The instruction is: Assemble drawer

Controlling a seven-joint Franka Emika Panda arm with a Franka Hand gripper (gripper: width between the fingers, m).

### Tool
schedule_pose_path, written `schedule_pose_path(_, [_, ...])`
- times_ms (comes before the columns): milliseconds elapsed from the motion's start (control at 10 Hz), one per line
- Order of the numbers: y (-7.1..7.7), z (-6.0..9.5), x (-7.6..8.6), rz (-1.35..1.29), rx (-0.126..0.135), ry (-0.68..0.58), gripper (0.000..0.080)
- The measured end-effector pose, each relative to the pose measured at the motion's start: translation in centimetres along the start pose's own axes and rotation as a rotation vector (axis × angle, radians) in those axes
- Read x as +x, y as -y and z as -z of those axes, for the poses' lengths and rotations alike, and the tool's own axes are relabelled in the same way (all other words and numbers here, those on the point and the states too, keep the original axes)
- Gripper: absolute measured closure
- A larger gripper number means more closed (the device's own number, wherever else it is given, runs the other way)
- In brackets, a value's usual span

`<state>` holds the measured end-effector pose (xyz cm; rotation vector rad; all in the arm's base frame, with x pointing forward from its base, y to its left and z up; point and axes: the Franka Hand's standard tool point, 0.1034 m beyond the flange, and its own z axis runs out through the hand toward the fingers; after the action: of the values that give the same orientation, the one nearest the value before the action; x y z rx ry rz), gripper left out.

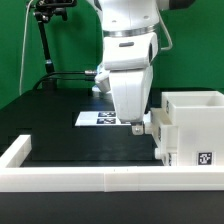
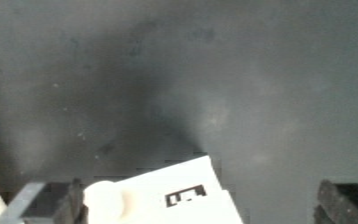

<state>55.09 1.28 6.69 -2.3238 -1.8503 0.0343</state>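
Observation:
The drawer's tall white housing (image 1: 190, 125) stands at the exterior view's right on the black table, with a square tag low on its front. The housing's open drawer (image 2: 158, 192), with a round knob (image 2: 105, 195) and a tag, lies between my fingers in the wrist view, close to one finger (image 2: 51, 203) and apart from the other (image 2: 345, 203). My gripper (image 1: 139, 125) is open, low over the table just left of the housing. The drawer shows just right of the gripper in the exterior view.
The marker board (image 1: 103, 118) lies on the table behind the gripper. A low white wall (image 1: 70, 170) edges the table's front. A black stand (image 1: 45, 45) rises at the back left.

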Motion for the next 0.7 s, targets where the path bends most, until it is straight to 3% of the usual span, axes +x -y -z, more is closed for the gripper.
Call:
schedule_pose_path(300, [0.4,0.0,1.4,-0.047,0.003,0.002,0.0151])
schedule_pose_path(700, [0.4,0.1,1.3,-0.049,0.008,0.003,0.0151])
